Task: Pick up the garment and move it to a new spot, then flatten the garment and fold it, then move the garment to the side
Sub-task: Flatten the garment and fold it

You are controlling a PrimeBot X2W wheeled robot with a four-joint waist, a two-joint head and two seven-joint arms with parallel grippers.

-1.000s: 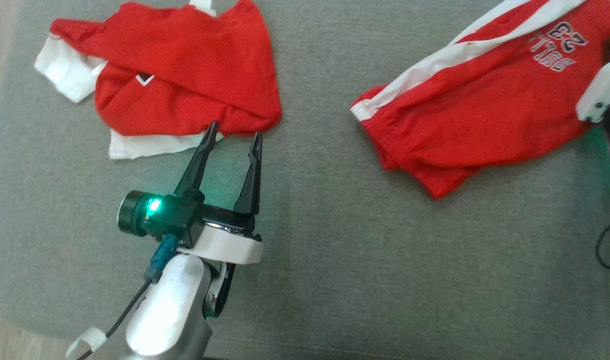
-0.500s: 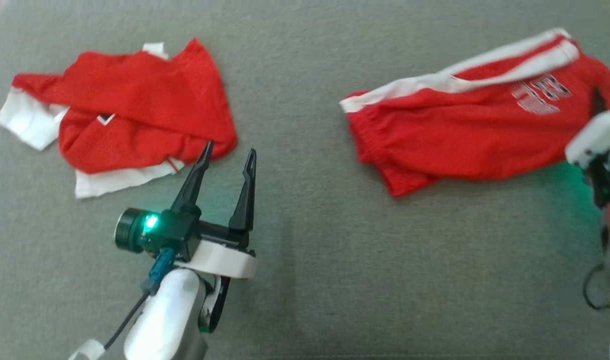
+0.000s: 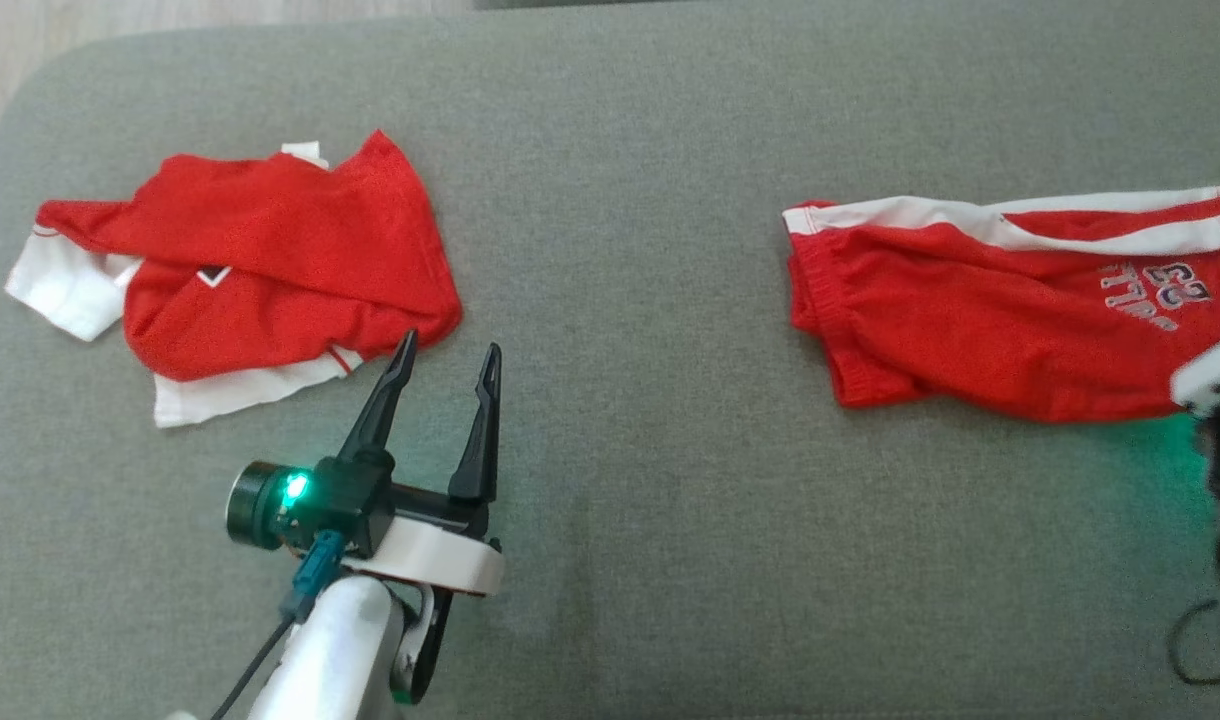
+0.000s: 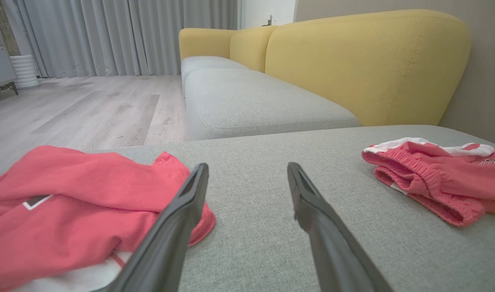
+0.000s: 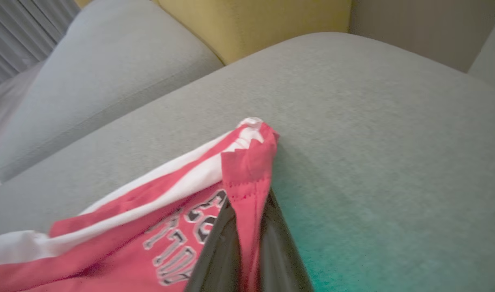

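Two red garments lie on the grey cushion (image 3: 650, 520); the left hand (image 3: 450, 347) is the ref. point for both. It hangs low over the cushion w/ its fingers spread wide, nothing btwn them, tips pointing away from the robot. A green light (image 3: 295, 488) glows on the camera at its wrist.

Just beyond the left hand's tips and off to its left sits the red shirt (image 3: 260, 260). It is crumpled, w/ white trim poking out at the far-left end and along the near edge. The hand's left fingertip is right at the shirt's near corner. In the left wrist view that finger overlaps the hem, but contact can't be told.

Well to the right of the left hand lie the red shorts (image 3: 990, 330), stretched lengthwise. The elastic waistband end faces the left hand and white side stripes run along the far edge. The print near the right end looks like "23" over a word, too blurred to be sure.

The right hand (image 5: 247, 207) is farthest from the left hand, at the shorts' right end. Its fingers are pressed together, pinching a raised fold of the shorts' hem.

Beyond the left hand, past the cushion's far edge, are a second grey seat (image 4: 251, 101), a yellow sofa back (image 4: 353, 61), a pale wood floor (image 4: 89, 109) and grey curtains (image 4: 109, 36).
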